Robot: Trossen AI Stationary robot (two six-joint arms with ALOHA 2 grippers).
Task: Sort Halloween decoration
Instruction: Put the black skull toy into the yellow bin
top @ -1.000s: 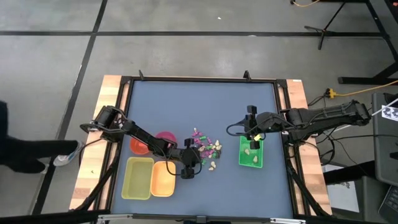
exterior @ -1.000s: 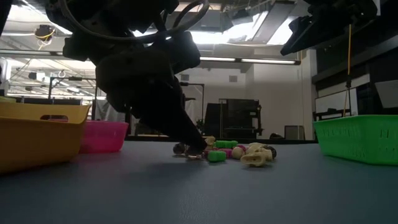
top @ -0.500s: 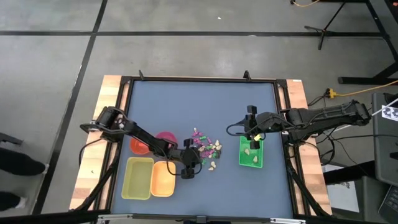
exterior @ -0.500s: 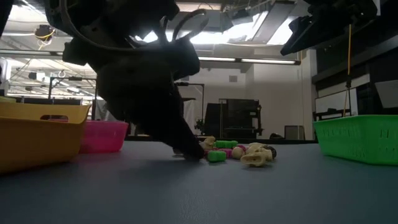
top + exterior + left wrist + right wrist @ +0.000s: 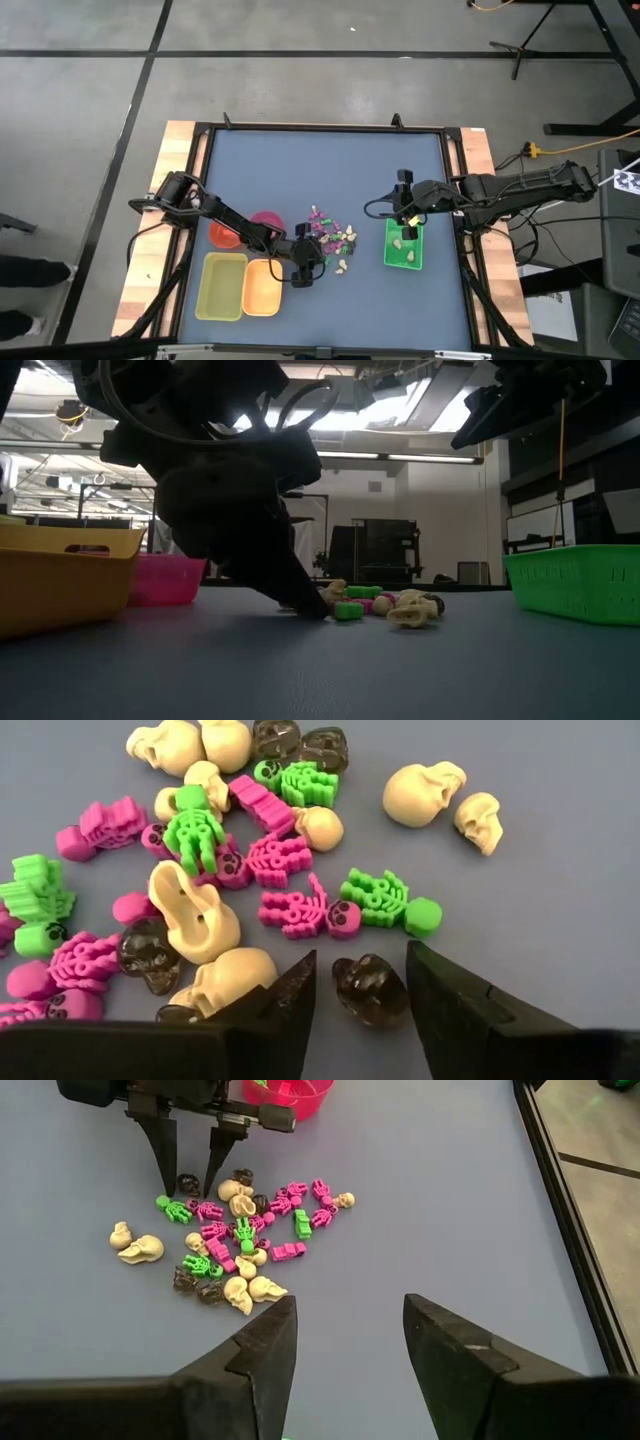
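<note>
Left wrist view showed your left gripper (image 5: 360,995) down at the near edge of the trinket pile (image 5: 333,240), its two fingers parted and standing either side of a dark brown skull (image 5: 368,986). No contact between pads and skull was evident; the jaws bracketed it without clamping. Green, magenta and cream pieces lay close by, a green skeleton (image 5: 385,902) just beyond the skull.

Your right gripper (image 5: 345,1350) waited above the green tray (image 5: 403,246), fingers apart and holding nothing.

Assessment: you were at the grasp stage of a single pick, the brown skull being the target. Your next move called for closing squarely on that skull alone, then lifting clear before carrying it to its container. A cream skull (image 5: 228,977) sat just beside the one finger, so a skewed closure could have nudged or pinched it. Which container takes brown pieces could not be established from these views; the high view was too coarse to read contents.
</note>
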